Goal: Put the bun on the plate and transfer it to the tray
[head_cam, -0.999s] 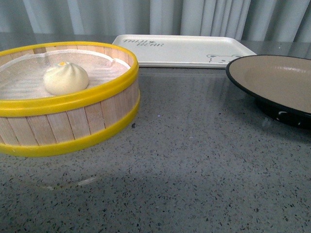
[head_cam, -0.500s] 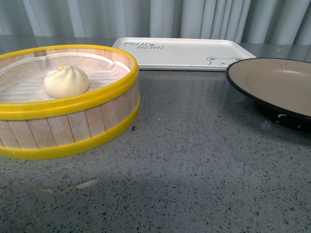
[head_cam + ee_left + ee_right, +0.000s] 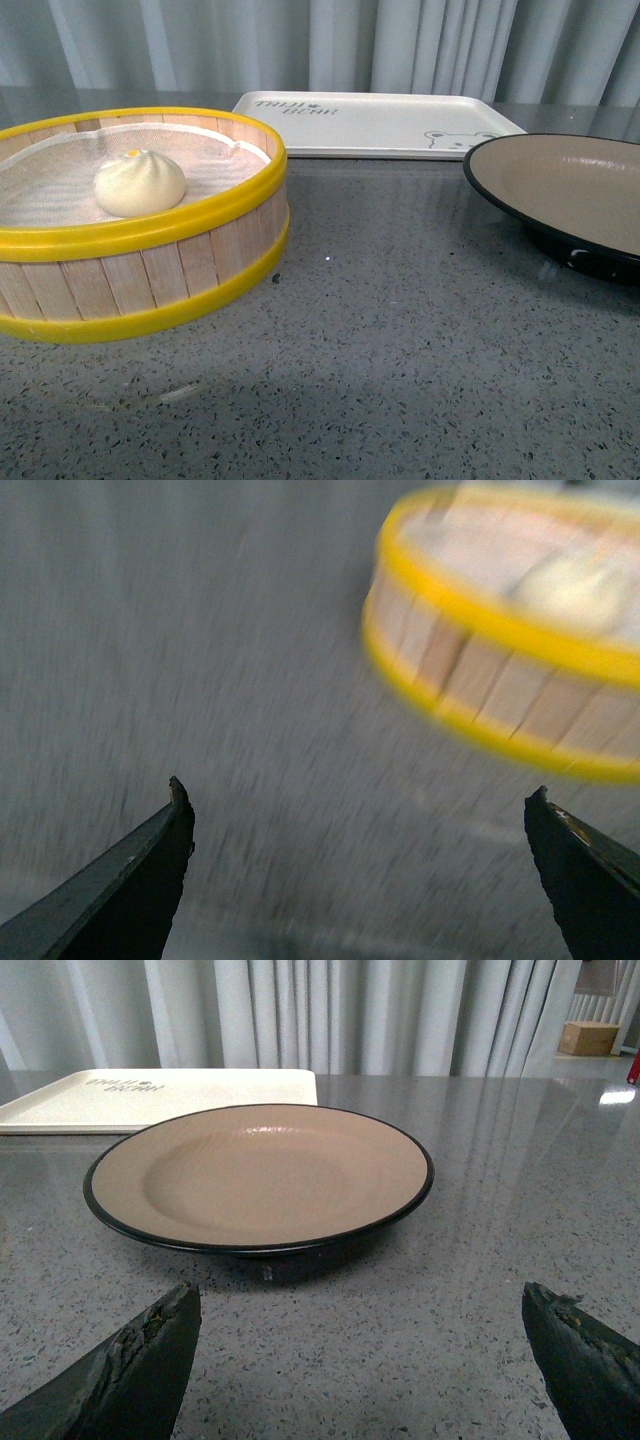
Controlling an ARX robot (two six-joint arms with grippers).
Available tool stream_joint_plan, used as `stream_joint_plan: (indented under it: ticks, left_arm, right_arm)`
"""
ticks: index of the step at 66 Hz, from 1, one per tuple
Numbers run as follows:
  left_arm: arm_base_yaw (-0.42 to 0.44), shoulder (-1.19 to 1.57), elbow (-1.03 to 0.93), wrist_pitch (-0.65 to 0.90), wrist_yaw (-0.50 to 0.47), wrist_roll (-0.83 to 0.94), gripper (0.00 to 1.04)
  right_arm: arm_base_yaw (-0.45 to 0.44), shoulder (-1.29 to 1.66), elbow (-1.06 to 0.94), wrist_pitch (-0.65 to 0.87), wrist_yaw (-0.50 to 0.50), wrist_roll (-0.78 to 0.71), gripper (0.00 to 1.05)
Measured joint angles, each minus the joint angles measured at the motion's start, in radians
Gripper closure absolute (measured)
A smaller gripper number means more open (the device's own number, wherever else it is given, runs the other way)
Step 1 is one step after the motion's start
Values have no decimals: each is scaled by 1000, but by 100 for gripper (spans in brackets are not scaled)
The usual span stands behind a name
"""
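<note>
My left gripper [image 3: 358, 798] and right gripper [image 3: 360, 1295] both stand wide apart, holding nothing. The bun [image 3: 140, 183] sits inside the steamer basket [image 3: 150, 275] on the worktop [image 3: 400, 350]. The plate [image 3: 560, 185] stands right of the basket, apart from it. The tray [image 3: 380, 125] lies behind both.

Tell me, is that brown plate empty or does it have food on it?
Empty. The plate's tan inside is bare in the right wrist view; the bun sits in the steamer basket.

Our left gripper [image 3: 359, 800], jaws spread wide, hangs above the grey table [image 3: 180, 630] near the blurred steamer basket [image 3: 480, 670].
</note>
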Motion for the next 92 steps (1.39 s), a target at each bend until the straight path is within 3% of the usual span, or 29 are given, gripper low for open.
stream_joint_plan:
  ticks: [6,14,20,28,36,53,81,92]
  left_arm:
    - [59,65,63,-27,27,-44,7]
    - [177,108,177,55,85,-58,7]
    - [191,191,243,138,78,-58,7]
    - [96,364,320,253,25,-42,7]
    - [-79,634,471,369,-8,-7,7]
    - [-275,1045,702,397,15,13,7]
    - [-280,1258,846,288,79,71,7]
    - [-270,1285,880,235,61,128,7]
  right_arm:
    - [0,-1,0,0,-1,0,9]
    - [0,-1,0,0,0,0,9]
    - [0,-1,0,0,0,0,9]
    - [0,-1,0,0,0,0,9]
    - [0,-1,0,0,0,0,9]
    - [0,-1,0,0,0,0,9]
    - [0,-1,0,0,0,0,9]
    - [0,-1,0,0,0,0,9]
